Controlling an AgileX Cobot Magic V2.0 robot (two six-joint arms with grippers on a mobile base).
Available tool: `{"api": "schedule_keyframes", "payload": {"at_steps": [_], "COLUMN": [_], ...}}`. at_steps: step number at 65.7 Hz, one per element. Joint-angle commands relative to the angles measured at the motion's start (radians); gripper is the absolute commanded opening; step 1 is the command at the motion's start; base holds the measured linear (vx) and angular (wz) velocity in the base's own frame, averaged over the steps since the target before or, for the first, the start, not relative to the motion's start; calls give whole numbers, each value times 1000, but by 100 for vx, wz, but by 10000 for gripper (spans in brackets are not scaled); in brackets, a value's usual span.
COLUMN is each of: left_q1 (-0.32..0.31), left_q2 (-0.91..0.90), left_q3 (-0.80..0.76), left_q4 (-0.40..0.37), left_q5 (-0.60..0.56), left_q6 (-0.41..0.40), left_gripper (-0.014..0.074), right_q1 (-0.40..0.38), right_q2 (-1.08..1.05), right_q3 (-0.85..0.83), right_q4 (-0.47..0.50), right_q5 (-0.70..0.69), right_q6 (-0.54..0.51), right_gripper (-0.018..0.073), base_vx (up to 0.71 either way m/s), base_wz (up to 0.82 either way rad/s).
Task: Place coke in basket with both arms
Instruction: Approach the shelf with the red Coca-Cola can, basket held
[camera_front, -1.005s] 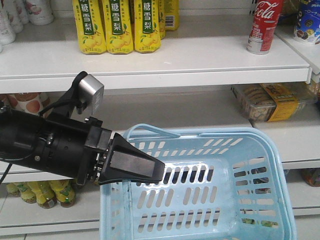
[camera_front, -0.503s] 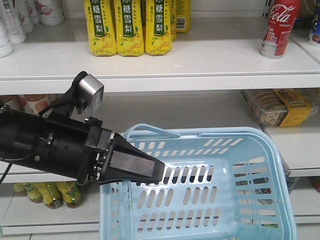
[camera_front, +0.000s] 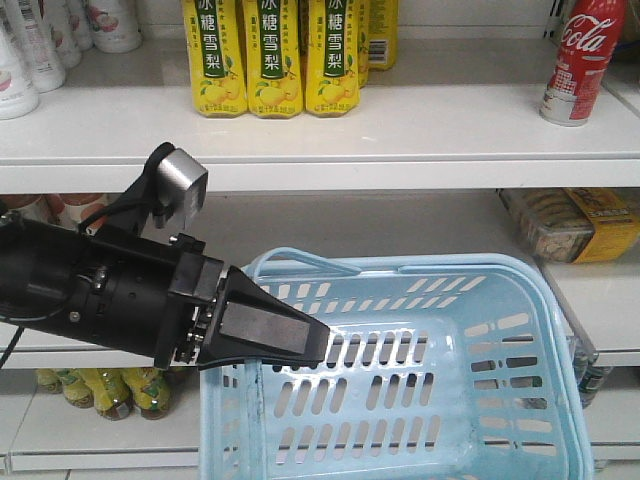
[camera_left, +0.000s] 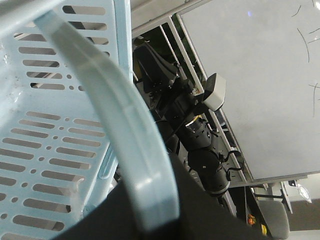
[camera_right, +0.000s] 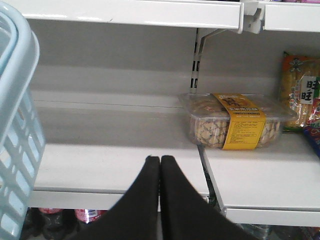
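Coke (camera_front: 585, 60): standing on the top shelf (camera_front: 350, 130), upper right of frame.
Basket (camera_front: 430, 268): hanging lower centre, well apart from it.
Left gripper (camera_left: 165, 234): clamping the basket's handle (camera_left: 130, 125).
Right gripper (camera_right: 160, 162): squeezing fully closed, gripping nothing.

Upper shelf (camera_front: 400, 140): yellow pear-drink bottles (camera_front: 271, 55) in a row, white bottles (camera_front: 30, 40) left. Next shelf down: clear biscuit box (camera_right: 232, 121), yellow label. Bottom: small yellowish bottles (camera_front: 100, 390), possibly juice.

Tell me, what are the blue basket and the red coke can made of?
The basket looks like smooth, slightly glossy light blue plastic: moulded slots, light glinting off its wall. The coke is probably a metal can: silver rim below shiny red print.
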Motion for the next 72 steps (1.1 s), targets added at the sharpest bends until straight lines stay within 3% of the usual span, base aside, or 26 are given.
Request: {"api": "schedule_keyframes", "payload": {"at_steps": [1, 72], "left_q1": [0, 0], "left_q2": [-33, -33], "left_q3": [-28, -28], "left_q4": [-103, -103], "left_q5": [18, 18], "left_q6": [8, 8], "left_gripper": [-6, -6], "right_q1": [1, 1], "right_q2": [-13, -13], "right_q3": [8, 8], "right_q4": [-3, -3], "right_q5": [-74, -77], "right_q6": [-2, -2], "right_gripper": [-10, -10], "base_vx": [3, 4], "base_wz": [3, 1]}}
